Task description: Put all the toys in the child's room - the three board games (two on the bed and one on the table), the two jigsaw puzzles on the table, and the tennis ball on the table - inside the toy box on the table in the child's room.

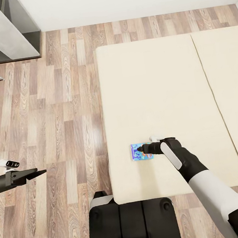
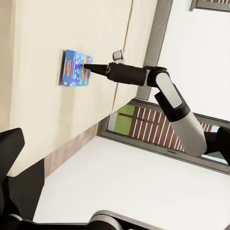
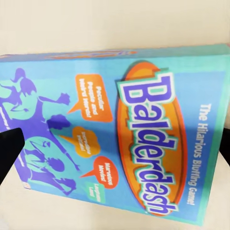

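Reaching: we're hovering the right gripper point(image 1: 141, 150) right over the blue Balderdash board game point(image 1: 141, 151)
Game: it's lying flat on the bed point(image 1: 160, 91)
Right gripper: we're seeing it spread wide, holding nothing
Left gripper point(image 1: 41, 172): hanging over the floor point(image 1: 57, 104), can't tell how open

Board game point(image 1: 141, 151) on bed point(image 1: 149, 92) (near edge).

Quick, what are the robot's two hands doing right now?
Left gripper: over the floor, holding nothing; open or shut cannot be told.
Right gripper: open, fingers above the blue board game on the bed.
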You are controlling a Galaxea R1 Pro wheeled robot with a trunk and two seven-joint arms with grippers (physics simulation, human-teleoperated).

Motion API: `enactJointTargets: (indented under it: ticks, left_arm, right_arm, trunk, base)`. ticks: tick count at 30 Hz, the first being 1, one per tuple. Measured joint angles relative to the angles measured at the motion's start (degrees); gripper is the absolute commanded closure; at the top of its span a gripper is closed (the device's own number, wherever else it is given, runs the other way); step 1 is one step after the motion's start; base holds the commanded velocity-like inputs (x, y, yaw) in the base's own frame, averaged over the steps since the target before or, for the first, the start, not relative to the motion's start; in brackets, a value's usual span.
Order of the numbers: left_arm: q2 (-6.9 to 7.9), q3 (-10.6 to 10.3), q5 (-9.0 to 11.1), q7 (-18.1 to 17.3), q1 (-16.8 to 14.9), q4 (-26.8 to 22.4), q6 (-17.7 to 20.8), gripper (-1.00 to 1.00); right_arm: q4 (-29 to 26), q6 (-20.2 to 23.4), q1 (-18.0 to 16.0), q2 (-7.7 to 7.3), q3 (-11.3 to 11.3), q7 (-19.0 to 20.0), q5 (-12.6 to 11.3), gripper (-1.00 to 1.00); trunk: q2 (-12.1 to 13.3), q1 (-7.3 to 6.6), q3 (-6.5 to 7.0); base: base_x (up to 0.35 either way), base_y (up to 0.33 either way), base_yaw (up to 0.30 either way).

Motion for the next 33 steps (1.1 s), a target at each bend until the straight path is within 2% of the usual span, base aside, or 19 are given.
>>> enactJointTargets:
  ticks: [33]
  left_arm:
    - [0.0, 0.0, 0.0, 0.0, 0.0, 0.0, 0.0, -1.0]
  right_arm:
    - [0.01, -0.23, 0.03, 0.0, 0.04, -0.03, 0.01, -1.0]
  trunk:
    - [0.0, 0.0, 0.0]
  base:
    - [0.0, 0.022, 0.0]
